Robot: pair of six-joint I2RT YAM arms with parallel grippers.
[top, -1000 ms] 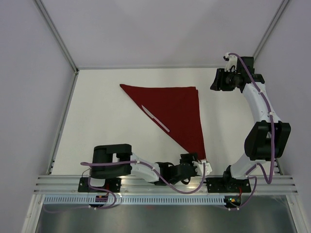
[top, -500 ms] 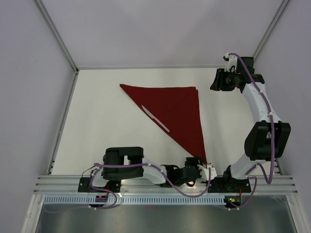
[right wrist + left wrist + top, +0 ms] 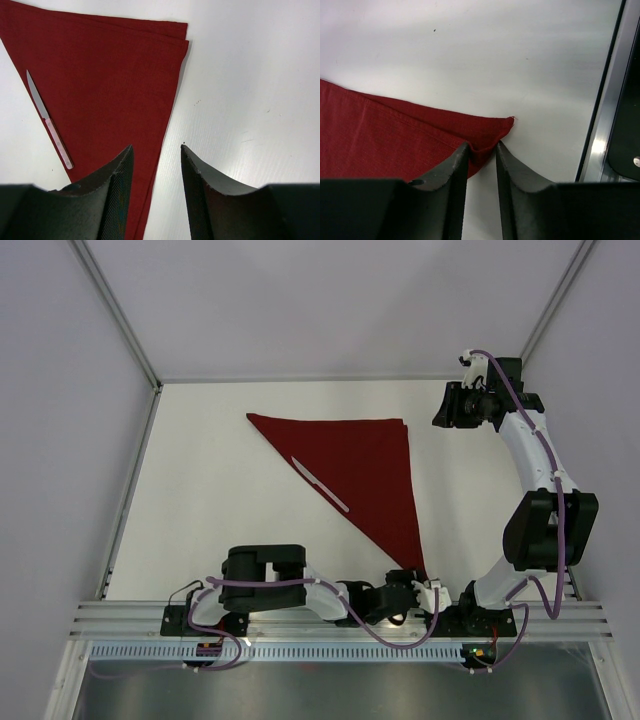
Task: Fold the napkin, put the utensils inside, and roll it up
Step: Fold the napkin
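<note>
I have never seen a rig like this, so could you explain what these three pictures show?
Two robot arms are bolted at the near edge of a white table. The overhead picture looks down on both. The other two come from cameras on each wrist, so the dark prongs are that arm's own fingers. On the table lies a dark red napkin folded into a triangle, with a knife lying along its long edge. The left gripper pinches the napkin's near corner. The right gripper hovers open near the far right corner, holding nothing.
</note>
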